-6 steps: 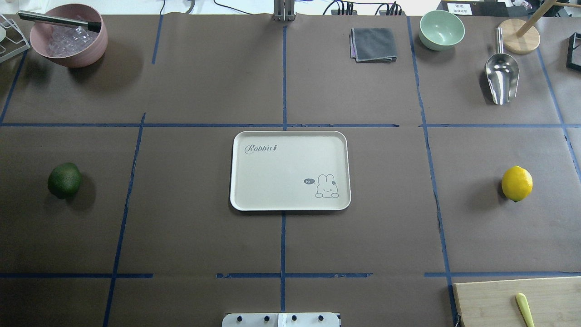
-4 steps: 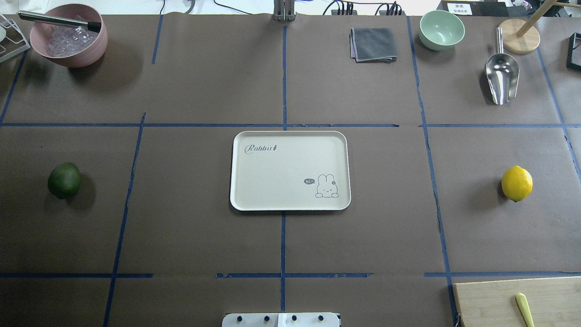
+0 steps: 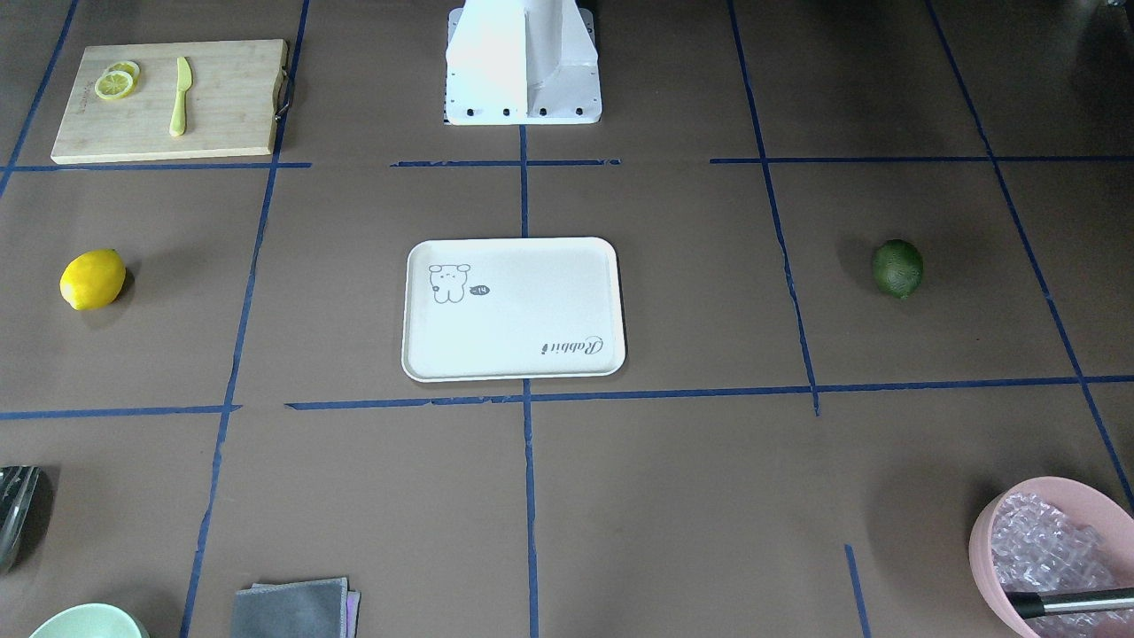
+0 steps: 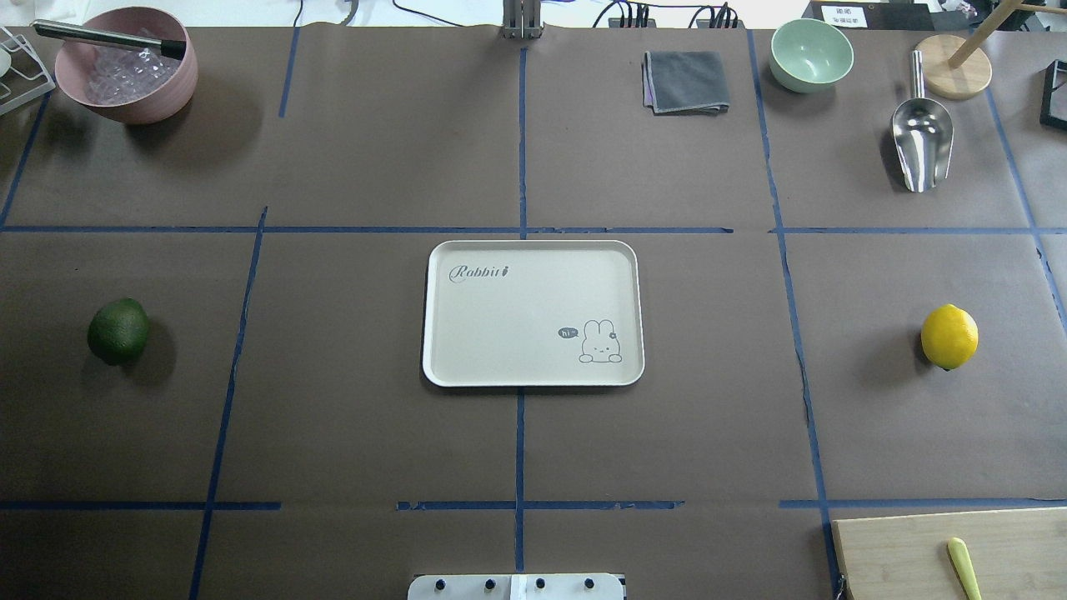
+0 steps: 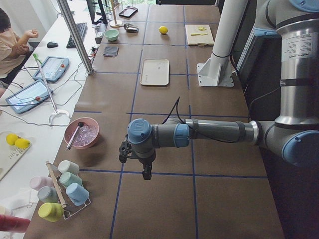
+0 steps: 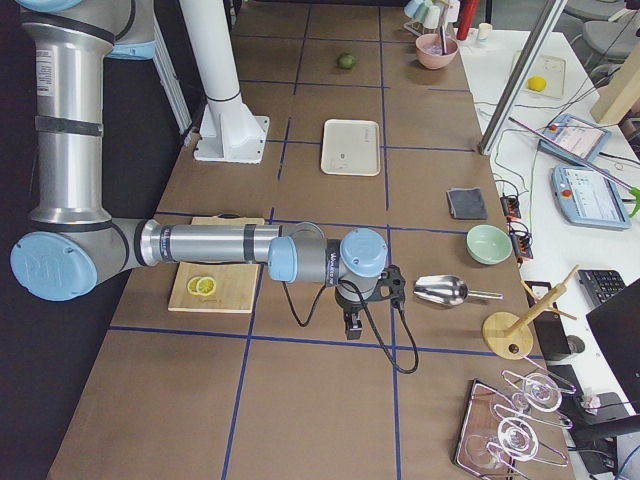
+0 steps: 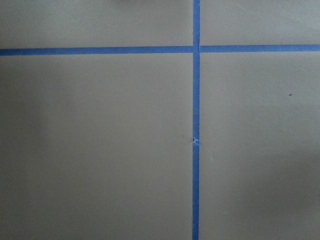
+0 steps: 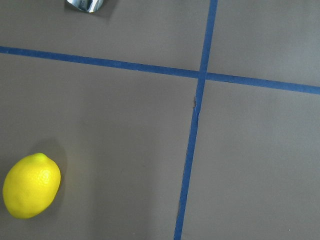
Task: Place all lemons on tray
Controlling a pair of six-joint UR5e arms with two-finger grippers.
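The cream-white tray (image 4: pixel 533 312) lies bare at the table's middle, also in the front view (image 3: pixel 514 310). The dark green avocado (image 4: pixel 118 331) rests on the table far to the tray's left. The yellow lemon (image 4: pixel 949 337) rests far to its right and shows at the lower left of the right wrist view (image 8: pixel 31 186). My left gripper (image 5: pixel 144 172) shows only in the exterior left view, hanging above the table. My right gripper (image 6: pixel 352 328) shows only in the exterior right view, above the table near the yellow lemon's area. I cannot tell whether either is open or shut.
A bamboo cutting board (image 3: pixel 168 100) with lemon slices (image 3: pixel 115 84) and a yellow knife (image 3: pixel 180 96) lies near the robot base (image 3: pixel 523 62). At the far edge stand a pink bowl (image 4: pixel 125 65), grey cloth (image 4: pixel 685 81), green bowl (image 4: pixel 811 54) and metal scoop (image 4: pixel 921 142).
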